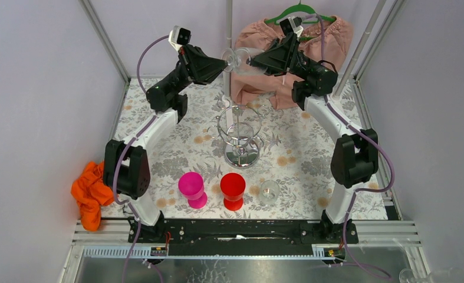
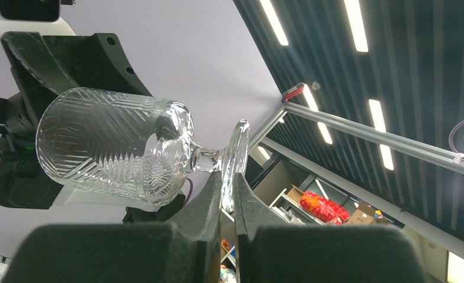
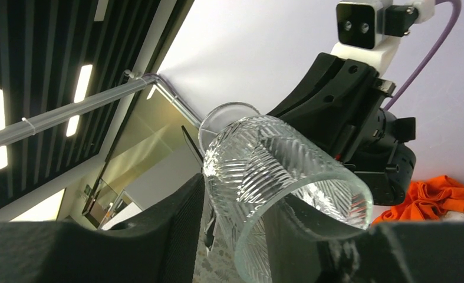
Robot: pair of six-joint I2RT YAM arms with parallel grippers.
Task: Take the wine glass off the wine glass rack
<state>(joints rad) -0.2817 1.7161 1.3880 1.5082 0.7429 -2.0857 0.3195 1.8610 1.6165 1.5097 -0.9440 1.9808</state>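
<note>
Top external view showed the shiny chrome wire wine glass rack [image 1: 240, 137] at the middle of the tabletop [image 1: 312, 147]. Above it, farther back, the clear cut wine glass [image 1: 240, 61] lay sideways, foot pinched by the left gripper [image 1: 224, 63]. The right gripper [image 1: 253, 61] straddled its bowl, contact unclear.

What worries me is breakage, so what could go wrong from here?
1. The left gripper pinches only the thin edge of the foot of the wine glass. The glass lies sideways in mid-air, so it may pivot or slip.
2. The right gripper straddles the cut-glass bowl, and a hard squeeze might crack it.
3. If dropped, the glass could strike the wine glass rack or the table.
</note>
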